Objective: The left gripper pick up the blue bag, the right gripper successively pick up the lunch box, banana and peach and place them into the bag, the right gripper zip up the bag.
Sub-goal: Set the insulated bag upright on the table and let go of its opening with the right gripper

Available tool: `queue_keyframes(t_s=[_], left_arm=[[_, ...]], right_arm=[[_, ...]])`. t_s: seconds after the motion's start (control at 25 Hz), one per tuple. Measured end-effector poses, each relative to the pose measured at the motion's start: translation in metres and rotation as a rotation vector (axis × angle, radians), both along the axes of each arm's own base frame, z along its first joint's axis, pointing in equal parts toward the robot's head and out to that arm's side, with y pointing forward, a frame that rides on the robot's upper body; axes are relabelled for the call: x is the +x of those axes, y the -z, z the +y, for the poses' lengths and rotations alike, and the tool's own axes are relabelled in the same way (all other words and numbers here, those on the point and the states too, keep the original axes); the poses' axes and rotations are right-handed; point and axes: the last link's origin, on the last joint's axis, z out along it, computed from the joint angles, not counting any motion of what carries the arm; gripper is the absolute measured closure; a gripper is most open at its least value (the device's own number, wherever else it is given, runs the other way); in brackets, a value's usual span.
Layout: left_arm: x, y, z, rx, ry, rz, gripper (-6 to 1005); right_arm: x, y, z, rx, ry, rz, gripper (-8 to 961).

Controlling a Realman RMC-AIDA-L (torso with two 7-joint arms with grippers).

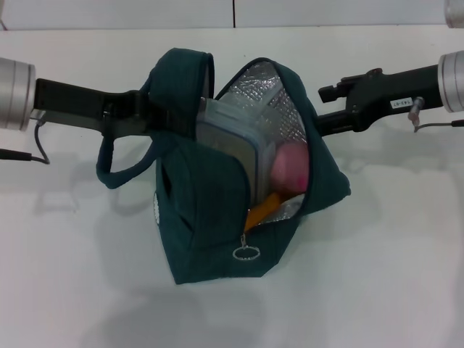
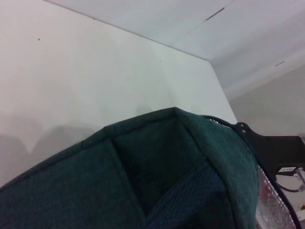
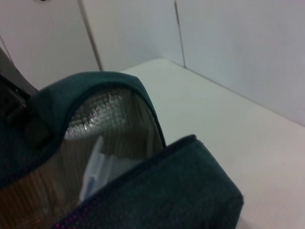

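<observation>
The blue bag [image 1: 210,217] stands open on the table, casting a shadow beside it, its silver lining [image 1: 264,83] showing. Inside stand the lunch box [image 1: 228,134], the pink peach [image 1: 290,165] beside it and the banana [image 1: 262,209] lower down. The zipper's ring pull [image 1: 246,253] dangles at the near end. My left gripper [image 1: 141,109] is shut on the bag's upper left edge, its fingers mostly buried in fabric. My right gripper [image 1: 325,107] stands open just outside the bag's right wall, holding nothing. The wrist views show the bag [image 2: 157,176] [image 3: 181,191] close up.
One loop handle [image 1: 116,170] droops to the left of the bag. The white table [image 1: 391,254] spreads all around, its far edge [image 1: 326,27] meeting a pale wall. In the left wrist view the right arm [image 2: 276,148] shows beyond the bag.
</observation>
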Motion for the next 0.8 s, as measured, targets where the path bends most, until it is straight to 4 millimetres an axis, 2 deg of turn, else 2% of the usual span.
queue_keyframes(t_s=[0.12,0.32,0.64,0.8], left_arm=[[-0.0008,0.0002,-0.0006,0.0,-0.002,-0.001,958],[-0.0017,0.0013,-0.0018,-0.002,-0.006,-0.003,958],[-0.0012,0.0018,-0.0017,-0.002,-0.002,-0.004,958],[-0.0014,0.0017,-0.0015,0.002,0.003,-0.002,958]], right_arm=[[-0.0009,-0.0018,-0.0004,0.018,-0.02,0.03,163],[-0.0019,-0.0052,0.0,0.041,-0.048,0.056,364],[-0.0024,-0.0024,-0.0007,0.032,-0.058,0.041,586],[-0.0026,-0.0028,-0.0007,0.036,-0.062,0.041,737]])
